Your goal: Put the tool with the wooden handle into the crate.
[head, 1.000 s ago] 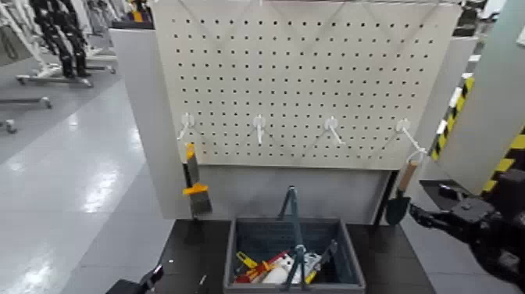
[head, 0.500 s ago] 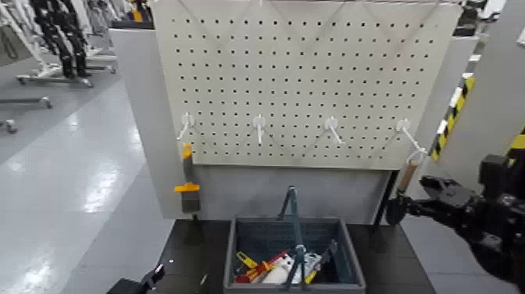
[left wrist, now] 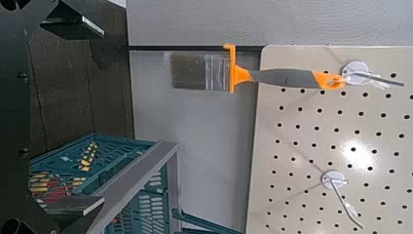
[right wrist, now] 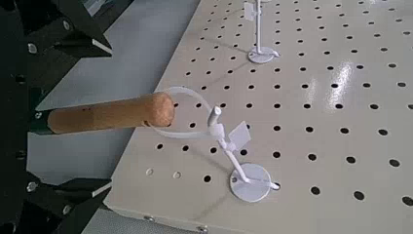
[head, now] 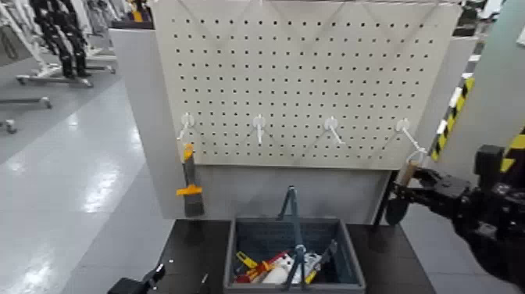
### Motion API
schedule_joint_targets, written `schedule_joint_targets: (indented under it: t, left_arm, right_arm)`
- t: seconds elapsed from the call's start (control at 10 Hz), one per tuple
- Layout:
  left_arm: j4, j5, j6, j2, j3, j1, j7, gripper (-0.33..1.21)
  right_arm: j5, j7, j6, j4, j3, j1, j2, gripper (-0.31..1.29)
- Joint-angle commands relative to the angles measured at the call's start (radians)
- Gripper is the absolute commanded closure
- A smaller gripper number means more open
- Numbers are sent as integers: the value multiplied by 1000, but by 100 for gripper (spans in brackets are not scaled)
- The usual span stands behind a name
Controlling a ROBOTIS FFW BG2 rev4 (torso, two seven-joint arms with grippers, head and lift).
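Right pincer [head: 400, 197] open around the trowel [head: 404, 188], which hangs on the pegboard hook [right wrist: 226, 139]; left pincer [head: 148, 277] low beside crate [head: 293, 250], open.

The tan-handled, dark-bladed trowel [head: 403, 188] hangs blade-down from the pegboard's [head: 312, 78] rightmost hook [head: 406, 131]. The grey-blue slotted crate [head: 293, 254] sits below the pegboard.

Even, bright indoor light falls from overhead. Pale glare streaks the polished floor [head: 74, 180] left of the pegboard [head: 305, 78], and a hot spot shines on the pegboard beside a white hook [right wrist: 248, 180]. Soft shadows trail below the hooks. The head view is slightly soft; the dark table [head: 195, 250] under the pegboard loses detail.
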Motion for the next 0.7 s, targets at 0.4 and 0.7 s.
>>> schedule_joint_targets:
  t: [0.4, 0.7]
  left_arm:
    - [0, 2, 3, -1, 3, 0, -5, 11]
    - [0, 2, 3, -1, 6, 2, -6, 11]
  right_arm:
    - [37, -12, 36, -37, 6, 1, 4, 113]
    - [32, -10, 34, -48, -11, 12, 7, 116]
